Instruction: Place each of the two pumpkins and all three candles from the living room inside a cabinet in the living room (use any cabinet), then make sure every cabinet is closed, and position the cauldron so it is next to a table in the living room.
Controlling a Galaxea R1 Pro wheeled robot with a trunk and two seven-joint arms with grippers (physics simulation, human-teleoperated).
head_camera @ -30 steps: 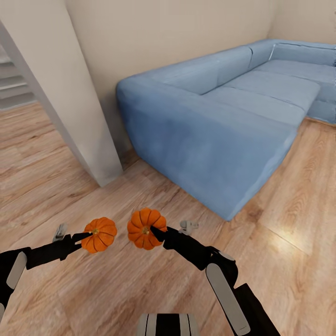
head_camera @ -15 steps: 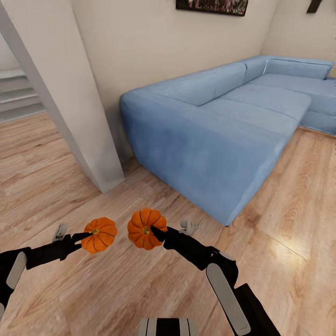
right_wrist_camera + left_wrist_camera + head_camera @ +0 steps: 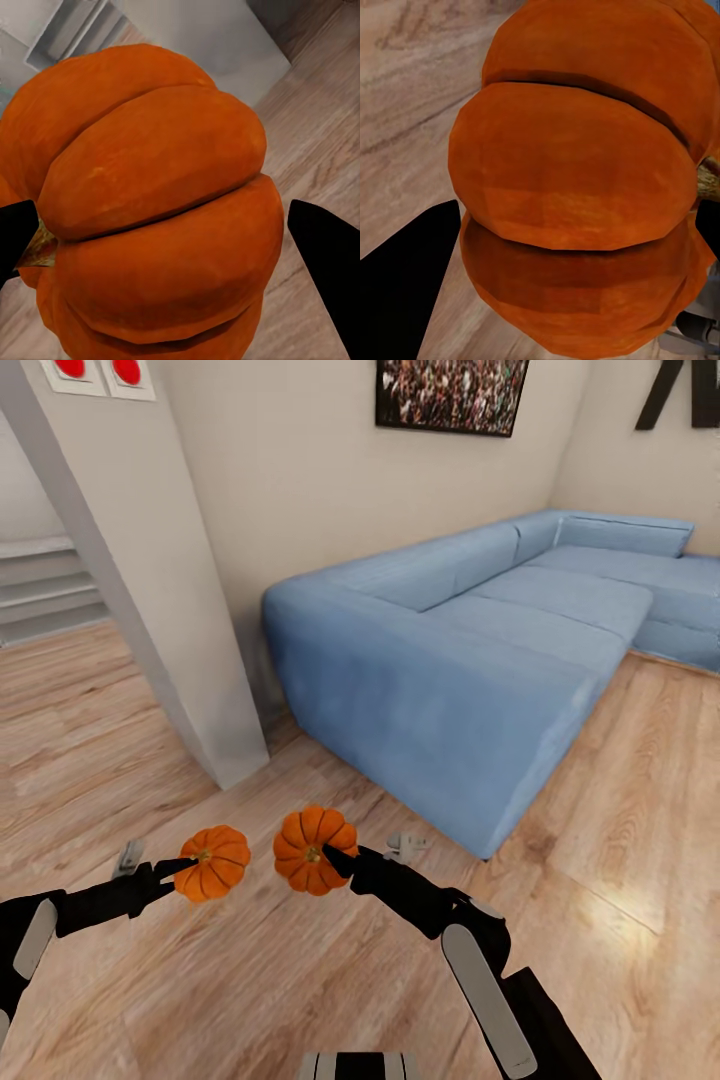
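My left end effector [image 3: 186, 865] is clamped on one pumpkin [image 3: 214, 862], its dark fingers pinching the fruit near the stem. In the left wrist view that pumpkin [image 3: 585, 180] bulks large and ribbed, with a black finger [image 3: 405, 277] beside it and wood floor behind. My right end effector [image 3: 334, 856] grips the second pumpkin [image 3: 312, 849] the same way; in the right wrist view this pumpkin [image 3: 157, 210] sits between two black fingertips [image 3: 326, 262], its tan stem stub at one side.

In the head view, both pumpkins hang above the wooden floor [image 3: 620, 880], near each other but apart, the left one at about 9 o'clock from the right one. My two dark forearms run back from them toward about 8 o'clock on the left and between 4 and 5 o'clock on the right.

Farther out, a long blue sofa [image 3: 470, 650] spreads from about 12 toward 2 o'clock of the pumpkins, its near corner just beyond my right end effector. At 11 o'clock a pale wall pillar [image 3: 170, 610] meets the floor, with two red-dotted panels [image 3: 98, 372] high on it. Grey steps [image 3: 45, 590] lie past it at 10 o'clock. A dark framed picture [image 3: 452, 395] hangs on the wall above the sofa.
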